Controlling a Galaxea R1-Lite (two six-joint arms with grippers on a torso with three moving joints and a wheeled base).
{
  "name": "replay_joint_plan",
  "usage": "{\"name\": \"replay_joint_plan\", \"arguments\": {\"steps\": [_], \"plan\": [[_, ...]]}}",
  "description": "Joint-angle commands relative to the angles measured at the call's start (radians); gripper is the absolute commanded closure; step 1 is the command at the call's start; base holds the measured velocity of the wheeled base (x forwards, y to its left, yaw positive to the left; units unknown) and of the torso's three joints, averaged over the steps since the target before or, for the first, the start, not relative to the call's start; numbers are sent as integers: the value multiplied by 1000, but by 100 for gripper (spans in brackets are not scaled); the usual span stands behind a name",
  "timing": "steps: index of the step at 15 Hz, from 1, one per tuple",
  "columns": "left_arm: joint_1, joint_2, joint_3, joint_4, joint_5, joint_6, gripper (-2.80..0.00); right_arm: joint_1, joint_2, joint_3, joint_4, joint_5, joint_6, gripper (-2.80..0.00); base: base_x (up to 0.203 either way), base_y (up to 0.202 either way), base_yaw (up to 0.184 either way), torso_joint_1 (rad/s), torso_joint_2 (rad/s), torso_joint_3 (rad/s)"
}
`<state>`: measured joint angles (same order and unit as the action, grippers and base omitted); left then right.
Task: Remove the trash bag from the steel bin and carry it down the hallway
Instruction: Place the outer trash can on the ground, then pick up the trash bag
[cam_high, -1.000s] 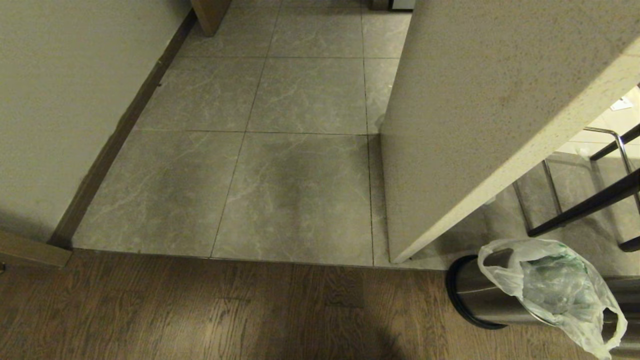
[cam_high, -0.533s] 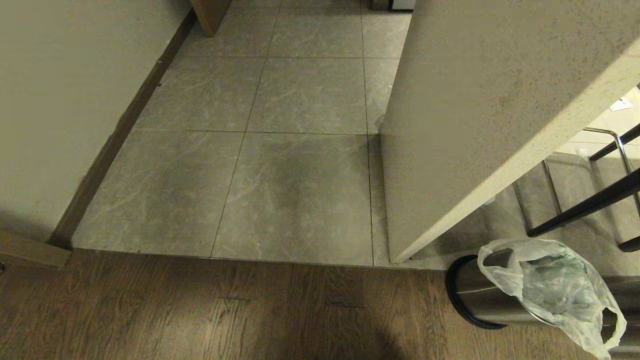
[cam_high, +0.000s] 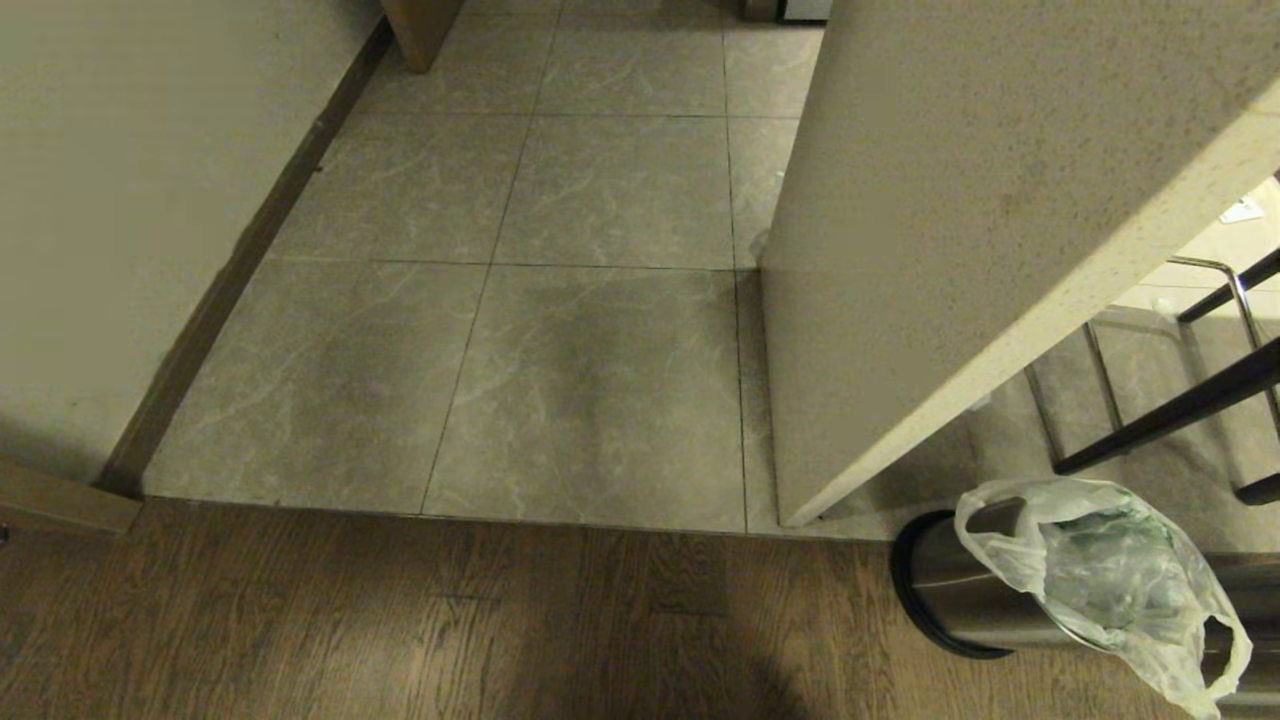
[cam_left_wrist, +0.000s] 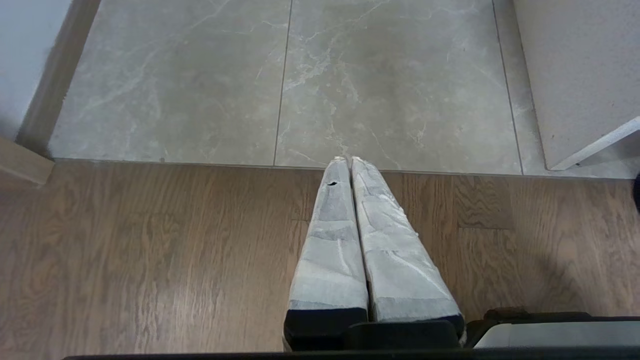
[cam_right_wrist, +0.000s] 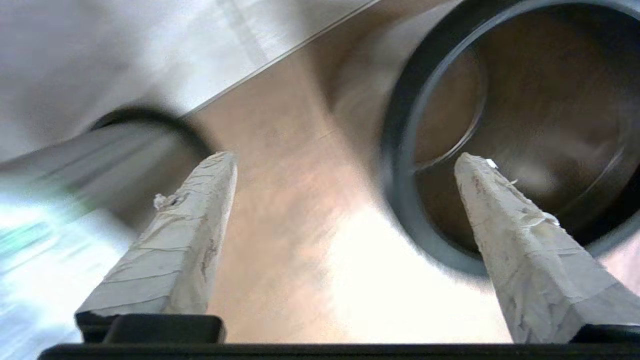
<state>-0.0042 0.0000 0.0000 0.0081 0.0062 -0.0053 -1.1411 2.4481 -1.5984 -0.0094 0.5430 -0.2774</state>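
Where tiles (cam_high: 600, 380) end, wall (cam_high: 950, 200) flanks bin (cam_high: 960, 590).

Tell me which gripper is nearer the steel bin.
Right. The right gripper hangs open just above the steel bin, one finger over its mouth. The left gripper, shut, points at the wood floor near the tile edge, well away from it.

Head view high over floor (cam_high: 600, 380), wrist views low, sharing floor seam
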Motion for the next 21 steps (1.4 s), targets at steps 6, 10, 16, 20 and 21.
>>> {"name": "replay_joint_plan", "arguments": {"steps": [6, 10, 16, 20, 21], "plan": [[1, -1, 2, 0, 1, 0, 0, 53, -304, 158, 165, 49, -47, -280, 0, 0, 0, 0, 0, 0], [1, 0, 2, 0, 1, 1, 0, 153, -629, 407, 292, 144, -87, 0, 0, 0, 0, 0, 0, 0], [1, 0, 2, 0, 0, -1, 0, 225, -706, 571, 282, 157, -103, 0, 0, 0, 0, 0, 0, 0], [1, 0, 2, 0, 0, -1, 0, 269, -700, 667, 255, 29, -95, 0, 0, 0, 0, 0, 0, 0], [1, 0, 2, 0, 0, -1, 0, 270, -692, 672, 252, 9, -91, 0, 0, 0, 0, 0, 0, 0]]}}
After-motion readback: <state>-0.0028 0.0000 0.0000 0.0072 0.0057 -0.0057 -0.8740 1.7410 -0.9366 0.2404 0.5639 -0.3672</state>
